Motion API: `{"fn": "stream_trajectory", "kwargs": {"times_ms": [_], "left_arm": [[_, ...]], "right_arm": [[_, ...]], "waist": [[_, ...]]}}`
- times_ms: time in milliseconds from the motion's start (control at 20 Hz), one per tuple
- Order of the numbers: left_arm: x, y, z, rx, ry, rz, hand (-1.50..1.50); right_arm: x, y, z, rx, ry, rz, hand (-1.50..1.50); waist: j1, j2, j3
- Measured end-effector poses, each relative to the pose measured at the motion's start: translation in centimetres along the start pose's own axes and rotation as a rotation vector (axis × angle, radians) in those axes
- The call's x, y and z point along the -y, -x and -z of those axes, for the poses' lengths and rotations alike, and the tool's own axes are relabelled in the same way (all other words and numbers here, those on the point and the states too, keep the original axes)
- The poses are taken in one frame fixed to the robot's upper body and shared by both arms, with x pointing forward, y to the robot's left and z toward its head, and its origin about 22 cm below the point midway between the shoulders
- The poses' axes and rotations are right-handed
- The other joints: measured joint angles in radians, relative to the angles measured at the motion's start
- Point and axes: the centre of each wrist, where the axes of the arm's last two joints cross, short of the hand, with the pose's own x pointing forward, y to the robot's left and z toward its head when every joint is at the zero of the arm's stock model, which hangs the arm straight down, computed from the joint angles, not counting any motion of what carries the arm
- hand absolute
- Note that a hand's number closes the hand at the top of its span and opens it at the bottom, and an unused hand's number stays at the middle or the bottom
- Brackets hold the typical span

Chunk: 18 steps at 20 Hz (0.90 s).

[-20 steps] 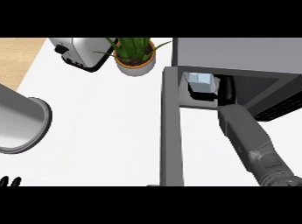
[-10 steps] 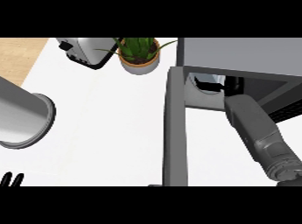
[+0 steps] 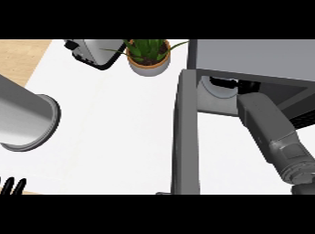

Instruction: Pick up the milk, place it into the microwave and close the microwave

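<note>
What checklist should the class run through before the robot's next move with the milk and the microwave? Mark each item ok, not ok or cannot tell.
1. Microwave door open: ok, it swings out toward the view's lower edge.
2. Right forearm reaching into the microwave opening: ok.
3. Right hand inside the cavity: ok for place; whether its fingers are open or shut, cannot tell.
4. Milk set down inside: cannot tell, it is hidden under the microwave's top.
5. Door path free of the plant: ok, the pot stands left of the door.
6. Left hand out of the way: ok, resting at the lower left edge, fingers up.
</note>
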Motion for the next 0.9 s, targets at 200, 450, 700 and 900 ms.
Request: {"fn": "stream_trajectory", "kwargs": {"times_ms": [200,450,700,900], "left_arm": [[-0.1,0.1,-0.1,-0.007,0.004,-0.003,-1.50],[-0.1,0.3,0.2,-0.008,0.016,-0.007,-1.50],[-0.4,0.2,0.6,0.003,0.036,0.005,-1.50],[-0.3,0.2,1.1,0.002,0.054,0.011,-1.50]], "right_arm": [[0.6,0.0,0.7,0.010,0.055,-0.064,1.50],[0.4,-0.3,0.9,0.008,0.099,-0.108,1.50],[3.1,3.6,-1.1,-0.146,0.143,-0.347,-1.50],[3.5,4.3,-1.7,-0.180,0.152,-0.478,-1.50]], "waist": [[0.007,0.002,0.000],[0.015,0.005,0.000],[0.030,0.024,-0.013],[0.053,0.027,-0.020]]}}
